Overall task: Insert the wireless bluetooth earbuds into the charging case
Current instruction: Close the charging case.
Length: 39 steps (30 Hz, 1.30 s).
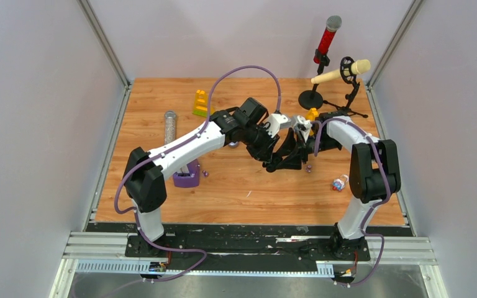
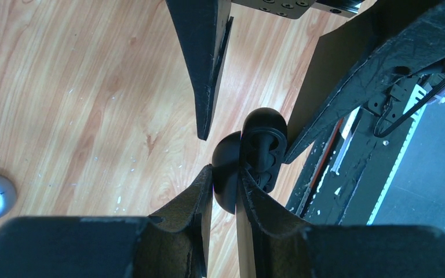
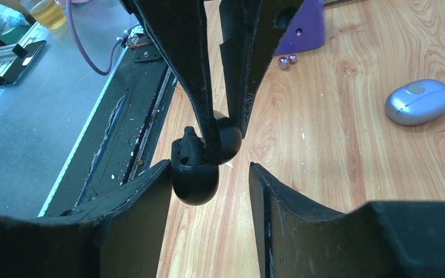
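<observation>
One purple earbud (image 3: 288, 61) lay loose beside a purple block (image 3: 310, 29) and the other off to the right, well apart from the open black charging case (image 2: 263, 130). The left gripper (image 2: 226, 174) had its fingers clamped on one half of it. The right gripper (image 3: 208, 168) had its fingers apart, straddling it.

Both wrist cameras sat close to the case (image 2: 259, 152), facing each other across it and sharing it; the top camera looked down from far above it, behind the arms (image 1: 186, 141).
</observation>
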Tool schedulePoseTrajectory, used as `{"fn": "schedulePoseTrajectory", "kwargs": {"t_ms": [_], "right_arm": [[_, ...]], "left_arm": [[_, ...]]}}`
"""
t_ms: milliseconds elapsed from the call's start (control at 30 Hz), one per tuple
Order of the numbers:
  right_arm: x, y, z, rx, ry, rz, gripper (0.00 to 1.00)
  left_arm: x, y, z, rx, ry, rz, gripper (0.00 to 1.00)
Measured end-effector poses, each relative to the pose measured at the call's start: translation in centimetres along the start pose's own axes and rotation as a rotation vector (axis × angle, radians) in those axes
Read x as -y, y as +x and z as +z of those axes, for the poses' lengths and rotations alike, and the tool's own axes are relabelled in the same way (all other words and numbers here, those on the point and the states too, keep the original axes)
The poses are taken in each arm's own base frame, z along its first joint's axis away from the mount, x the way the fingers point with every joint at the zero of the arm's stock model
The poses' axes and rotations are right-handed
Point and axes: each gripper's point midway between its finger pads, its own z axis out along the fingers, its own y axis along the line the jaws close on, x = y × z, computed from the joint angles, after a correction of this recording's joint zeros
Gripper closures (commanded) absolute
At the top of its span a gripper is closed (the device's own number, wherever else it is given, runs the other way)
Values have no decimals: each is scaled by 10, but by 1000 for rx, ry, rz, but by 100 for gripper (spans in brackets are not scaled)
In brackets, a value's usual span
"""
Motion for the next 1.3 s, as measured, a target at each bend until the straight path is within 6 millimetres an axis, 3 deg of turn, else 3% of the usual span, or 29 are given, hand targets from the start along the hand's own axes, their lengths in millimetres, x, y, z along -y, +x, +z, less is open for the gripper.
{"fn": "schedulePoseTrajectory", "kwargs": {"t_ms": [333,567,1033,1300], "right_arm": [[-8,0,6,-6,-24,11,68],[-9,2,6,-10,-27,29,71],[-7,2,5,-22,-32,64,75],[-4,4,2,-29,-24,103,77]], "left_arm": [[-2,1,1,-3,-6,-2,72],[-3,1,1,-4,-13,-2,68],[-15,0,-1,-1,-61,4,35],[-19,-2,-3,11,-71,8,26]]}}
